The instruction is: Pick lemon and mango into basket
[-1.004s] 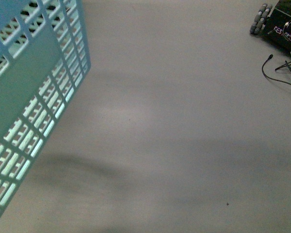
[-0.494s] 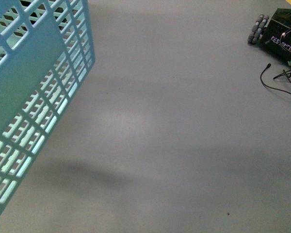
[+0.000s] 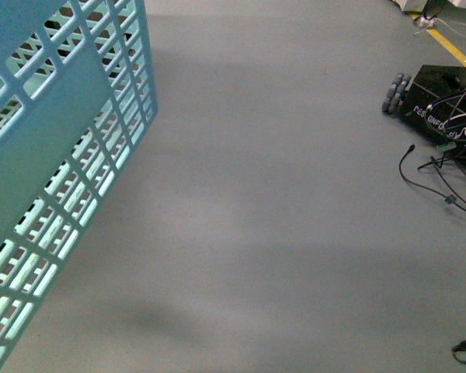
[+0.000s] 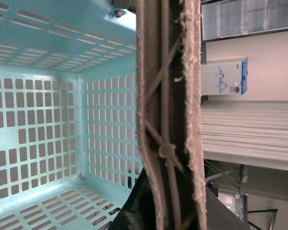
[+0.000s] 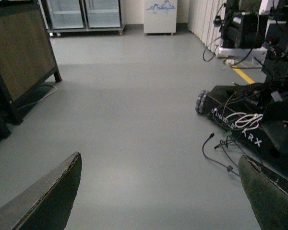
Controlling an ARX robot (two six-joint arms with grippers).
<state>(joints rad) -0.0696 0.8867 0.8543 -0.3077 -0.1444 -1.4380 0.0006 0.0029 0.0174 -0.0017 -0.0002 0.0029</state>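
The pale teal basket (image 3: 54, 155) hangs at the left of the front view, tilted, with its slotted wall facing me above the grey floor. In the left wrist view I look into the basket (image 4: 48, 120); its lattice walls and floor hold nothing that I can see. My left gripper (image 4: 168, 201) is shut on the basket's teal rim. My right gripper (image 5: 158, 201) is open, its fingers (image 5: 48, 196) wide apart over bare floor. The lemon and the mango are out of view.
A black wheeled robot base (image 3: 443, 101) with loose cables (image 3: 435, 183) sits on the floor at the right, also seen as the base (image 5: 249, 120) in the right wrist view. A dark board on a stand (image 5: 19, 52) and glass-door cabinets (image 5: 84, 14) stand farther off.
The front view has shifted: the wheeled base and cables now sit lower and further left in the frame, and the basket wall reaches a little further right.
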